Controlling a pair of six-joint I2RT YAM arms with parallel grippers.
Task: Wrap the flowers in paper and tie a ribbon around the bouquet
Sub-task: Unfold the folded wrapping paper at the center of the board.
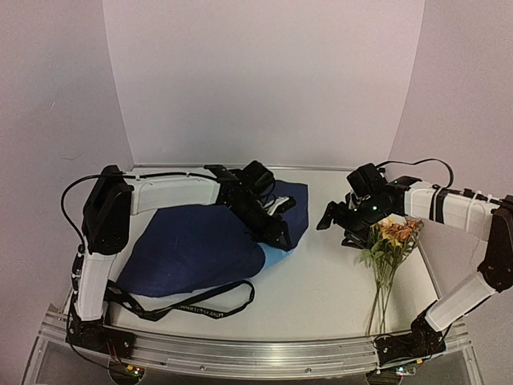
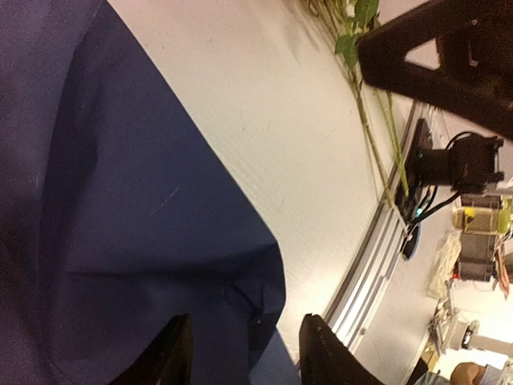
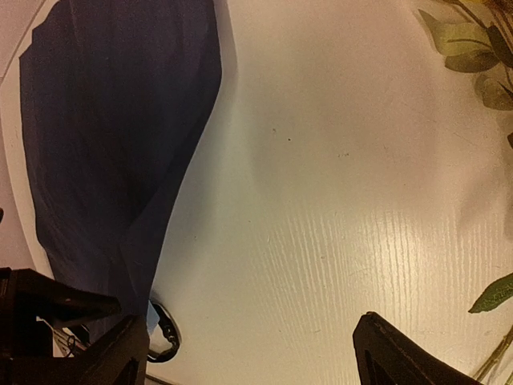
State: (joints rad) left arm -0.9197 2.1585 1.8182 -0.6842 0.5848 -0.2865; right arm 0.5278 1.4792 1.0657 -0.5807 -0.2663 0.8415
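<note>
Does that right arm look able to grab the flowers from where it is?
Probably yes: the flowers lie just beside the open right pincer, with nothing between them.

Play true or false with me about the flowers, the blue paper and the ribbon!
1. The flowers are wrapped in the paper. False: they lie bare on the table, apart from the paper.
2. The paper shows mostly its dark blue side. True.
3. The ribbon is tied around the stems. False: it lies loose by the paper's near edge.
4. The right gripper is open and holds nothing. True.
</note>
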